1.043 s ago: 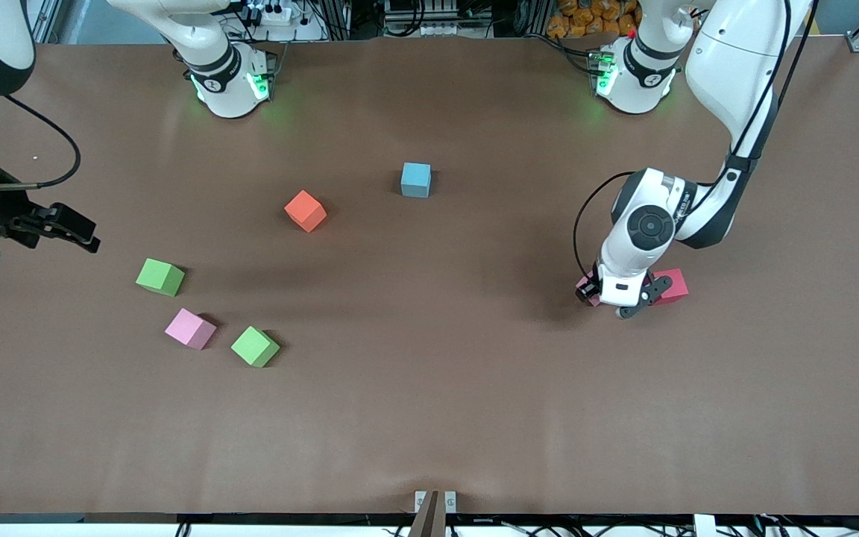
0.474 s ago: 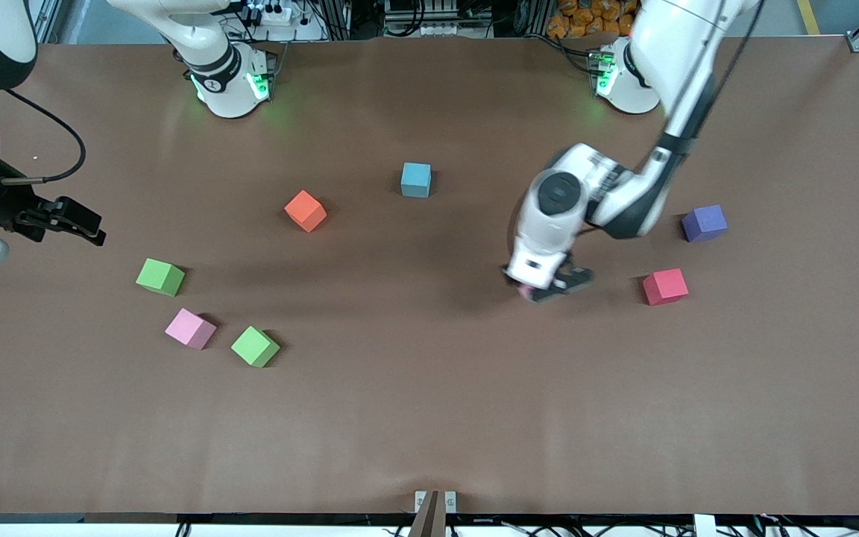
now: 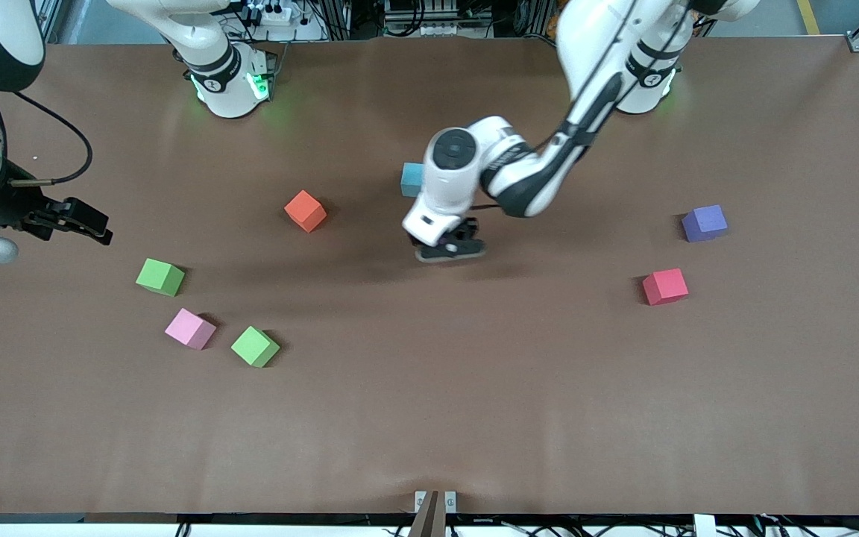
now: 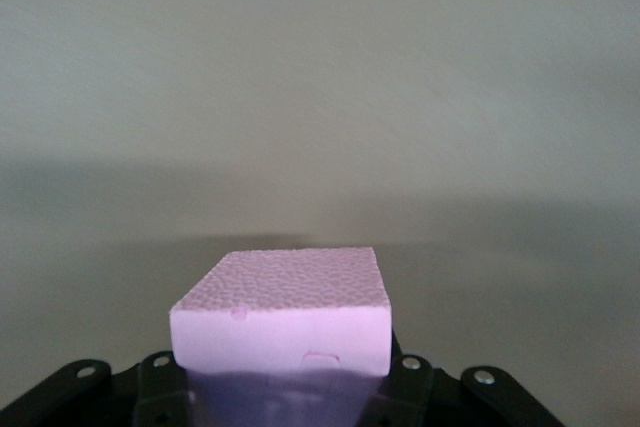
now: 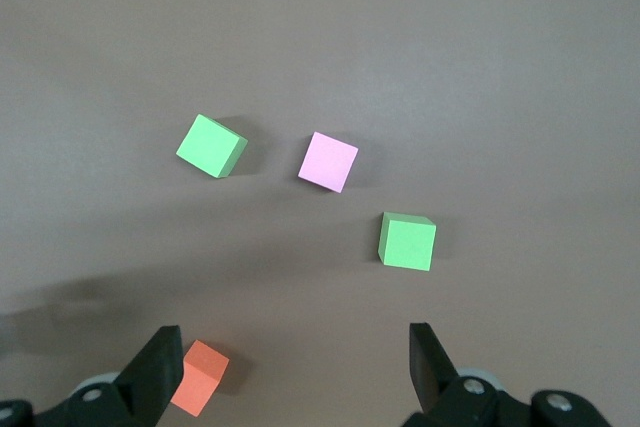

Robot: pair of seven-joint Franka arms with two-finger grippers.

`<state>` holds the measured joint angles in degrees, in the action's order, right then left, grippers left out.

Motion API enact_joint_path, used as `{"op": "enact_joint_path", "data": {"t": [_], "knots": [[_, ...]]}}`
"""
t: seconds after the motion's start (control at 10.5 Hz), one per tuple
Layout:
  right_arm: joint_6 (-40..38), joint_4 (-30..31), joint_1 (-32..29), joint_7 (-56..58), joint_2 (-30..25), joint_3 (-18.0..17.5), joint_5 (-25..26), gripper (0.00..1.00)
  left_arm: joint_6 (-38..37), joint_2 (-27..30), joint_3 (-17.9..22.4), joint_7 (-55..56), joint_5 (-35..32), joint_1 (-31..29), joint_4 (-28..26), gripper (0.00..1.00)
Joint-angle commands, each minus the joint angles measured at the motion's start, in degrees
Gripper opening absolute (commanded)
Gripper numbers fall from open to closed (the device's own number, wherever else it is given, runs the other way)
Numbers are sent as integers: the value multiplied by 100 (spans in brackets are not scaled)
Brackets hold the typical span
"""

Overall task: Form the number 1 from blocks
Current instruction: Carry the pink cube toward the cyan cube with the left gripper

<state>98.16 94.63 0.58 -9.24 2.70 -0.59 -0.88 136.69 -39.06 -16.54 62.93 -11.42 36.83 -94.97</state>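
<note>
The left gripper is hanging over the table at centre frame, just below the light blue block, its jaws clamped on a pink block. The right gripper is waiting at the frame's left edge, jaws apart. The orange block is sitting left of centre; two green blocks are flanking a second pink block lower left. The purple block and red block are lying at the right.

Left gripper clamped, arm stretched over mid-table — right gripper waits, jaws wide, at the table's edge.
</note>
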Motion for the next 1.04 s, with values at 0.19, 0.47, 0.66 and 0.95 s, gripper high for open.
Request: {"op": "enact_joint_path", "data": {"t": [0.19,0.47,0.66,0.95], "knots": [[589,661,30,-263,-235,7,-106,100,-774,-533,36,1,123,543,743,0],[1219,933,12,-568,-78,15,-703,100,-934,-541,36,-131,70,702,725,0],[1687,943,222,-1471,299,24,-703,100,-882,-629,45,-166,61,834,699,0],[2276,900,240,-1747,835,50,-721,100,-628,-804,80,-158,26,834,699,0]]}}
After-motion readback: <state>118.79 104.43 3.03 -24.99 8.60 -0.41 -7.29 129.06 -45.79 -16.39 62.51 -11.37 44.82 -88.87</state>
